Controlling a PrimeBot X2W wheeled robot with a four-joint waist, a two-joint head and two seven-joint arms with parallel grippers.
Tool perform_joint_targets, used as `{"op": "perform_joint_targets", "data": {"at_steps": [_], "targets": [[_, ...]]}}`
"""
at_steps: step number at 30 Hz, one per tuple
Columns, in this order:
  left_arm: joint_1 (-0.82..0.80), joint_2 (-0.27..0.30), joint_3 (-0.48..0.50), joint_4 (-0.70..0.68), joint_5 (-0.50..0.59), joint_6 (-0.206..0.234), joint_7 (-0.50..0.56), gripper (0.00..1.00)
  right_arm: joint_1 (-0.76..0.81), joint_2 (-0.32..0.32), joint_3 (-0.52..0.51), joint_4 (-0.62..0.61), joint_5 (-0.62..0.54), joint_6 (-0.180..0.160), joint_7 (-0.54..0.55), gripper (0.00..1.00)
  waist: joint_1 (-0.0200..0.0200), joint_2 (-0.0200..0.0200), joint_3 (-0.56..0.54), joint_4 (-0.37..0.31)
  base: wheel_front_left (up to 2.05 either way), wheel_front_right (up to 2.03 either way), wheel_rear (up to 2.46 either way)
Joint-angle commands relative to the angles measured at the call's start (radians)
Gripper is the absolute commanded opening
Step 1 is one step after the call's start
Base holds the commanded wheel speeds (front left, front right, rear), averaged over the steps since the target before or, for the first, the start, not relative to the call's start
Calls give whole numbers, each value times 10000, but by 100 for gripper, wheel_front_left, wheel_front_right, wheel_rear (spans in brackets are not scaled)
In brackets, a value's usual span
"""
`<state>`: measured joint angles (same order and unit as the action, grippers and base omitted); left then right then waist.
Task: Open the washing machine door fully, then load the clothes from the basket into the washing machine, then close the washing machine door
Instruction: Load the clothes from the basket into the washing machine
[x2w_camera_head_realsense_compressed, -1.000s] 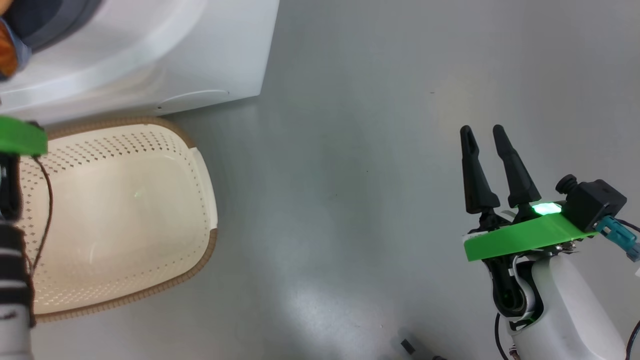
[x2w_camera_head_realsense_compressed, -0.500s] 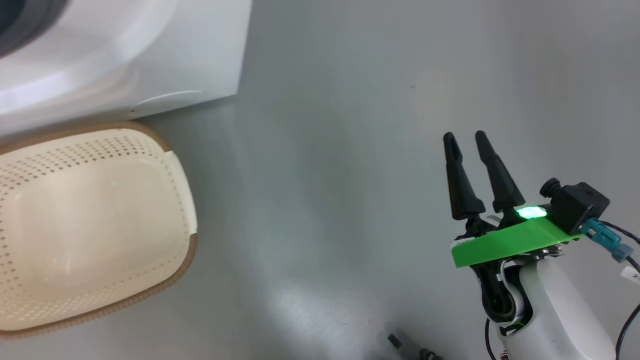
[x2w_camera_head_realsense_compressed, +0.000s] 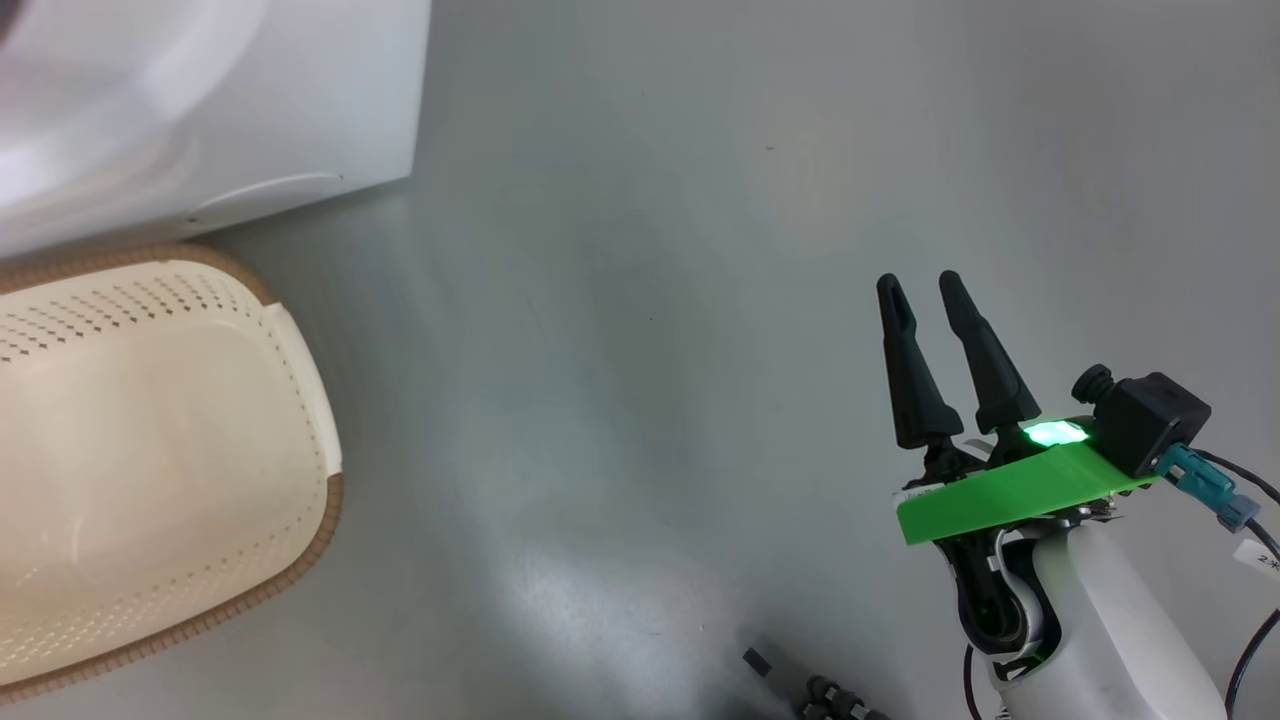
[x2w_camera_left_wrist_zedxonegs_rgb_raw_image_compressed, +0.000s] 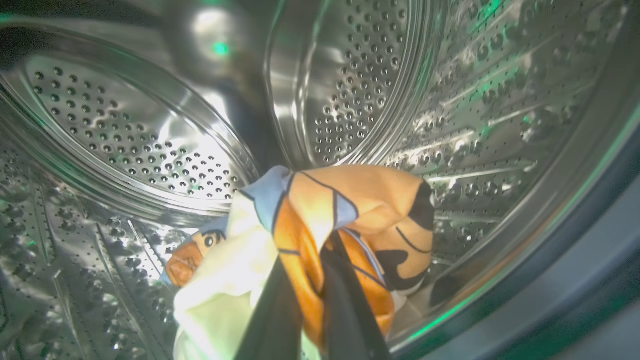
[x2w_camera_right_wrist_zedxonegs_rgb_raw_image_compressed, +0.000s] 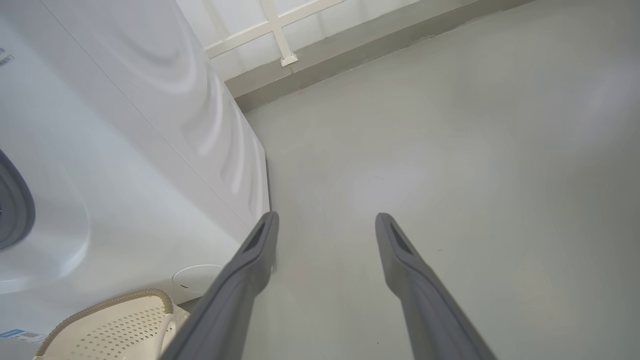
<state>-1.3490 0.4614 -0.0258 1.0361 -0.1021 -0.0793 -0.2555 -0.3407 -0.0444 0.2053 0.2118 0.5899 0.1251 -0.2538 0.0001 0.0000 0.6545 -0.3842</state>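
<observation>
Steel drum (x2w_camera_left_wrist_zedxonegs_rgb_raw_image_compressed: 375, 75) all round; left gripper (x2w_camera_left_wrist_zedxonegs_rgb_raw_image_compressed: 310, 280) clamped on clothes (x2w_camera_left_wrist_zedxonegs_rgb_raw_image_compressed: 360, 200), right gripper (x2w_camera_head_realsense_compressed: 918, 283) wide, empty. Let go this shallow, they might tumble out.

Right claw (x2w_camera_head_realsense_compressed: 918, 284) — two long dark tapered fingers on a pale forearm (x2w_camera_head_realsense_compressed: 1100, 620) — points forward, fingers spread apart. Left claw (x2w_camera_left_wrist_zedxonegs_rgb_raw_image_compressed: 307, 255) pinches tight on soft orange, blue and cream clothes (x2w_camera_left_wrist_zedxonegs_rgb_raw_image_compressed: 350, 200).
</observation>
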Motion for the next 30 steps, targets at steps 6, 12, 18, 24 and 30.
{"op": "perform_joint_targets", "data": {"at_steps": [6, 12, 18, 24, 30], "targets": [[-508, 590, -448, 1094, 483, 25, 170, 0, 250, -59, 270, -266, 163, 56, -80, 100, -1, 0, 116, 14, 0, 0, 0], [-964, 621, -740, 1883, 636, 4, 817, 44, 233, -59, 362, -260, 222, 56, -80, 100, -1, 0, 39, 50, 0, 0, 0], [-1062, 557, -783, 2244, 481, -59, 1207, 100, 269, -59, 315, -216, 200, 56, -80, 100, -1, 0, -107, 131, 0, 0, 0], [-895, 364, -668, 2367, 142, -144, 1024, 100, 257, -59, 185, -183, 60, 56, -80, 100, -1, 0, -323, 304, 0, 0, 0], [-420, 107, -513, 2432, -262, -262, 577, 100, 265, -59, 82, -133, -131, 56, -80, 100, -1, 0, -697, 512, 0, 0, 0]]}}
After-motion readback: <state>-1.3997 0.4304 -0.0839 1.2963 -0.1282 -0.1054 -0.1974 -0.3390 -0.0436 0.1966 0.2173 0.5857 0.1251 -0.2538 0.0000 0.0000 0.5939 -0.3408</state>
